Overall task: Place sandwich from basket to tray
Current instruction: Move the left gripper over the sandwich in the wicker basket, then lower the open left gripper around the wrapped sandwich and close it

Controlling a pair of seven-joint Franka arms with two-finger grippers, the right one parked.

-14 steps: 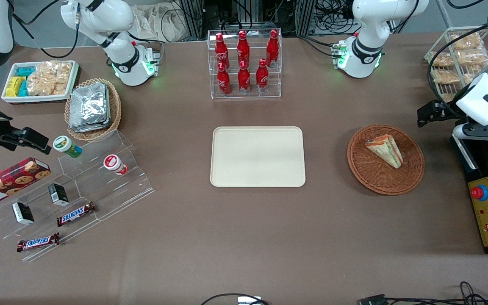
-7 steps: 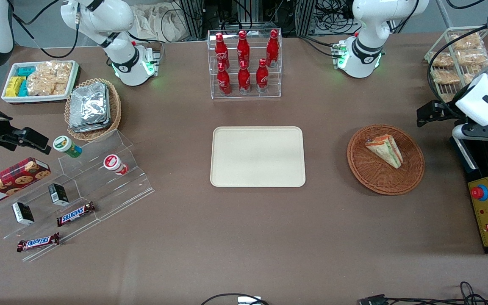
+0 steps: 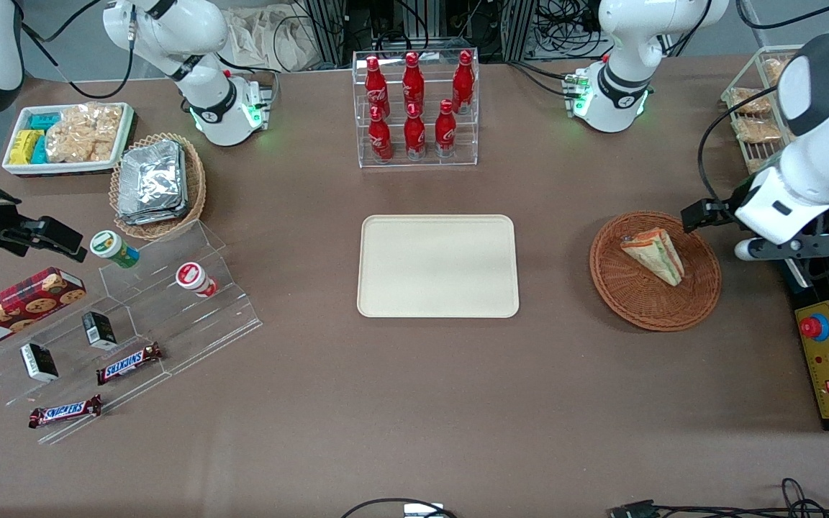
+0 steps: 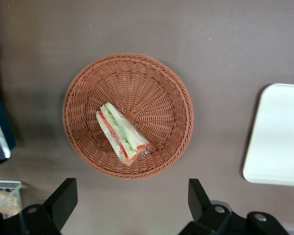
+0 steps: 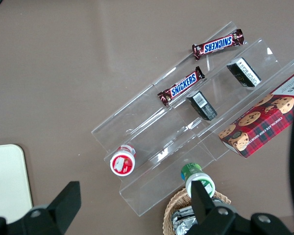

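The hand (image 4: 130, 205) hangs above the table (image 3: 414, 403) near the basket's (image 3: 699, 302) rim toward the working arm's end, its two dark fingers (image 4: 63, 200) spread wide and holding nothing (their tips are in sight in the wrist view). The sandwich (image 3: 653, 254), a pale wedge with green and orange-red layers under clear wrap, lies in the basket. The tray (image 3: 437, 265) sits well apart, bare.

A matte brown surface (image 3: 414, 403) fills nearly the whole scene under even, soft light with faint shadows. Farther from the front camera than the clear bottle rack (image 3: 416, 108), black cables (image 3: 551, 29) and metal frames (image 3: 422, 21) crowd its edge.
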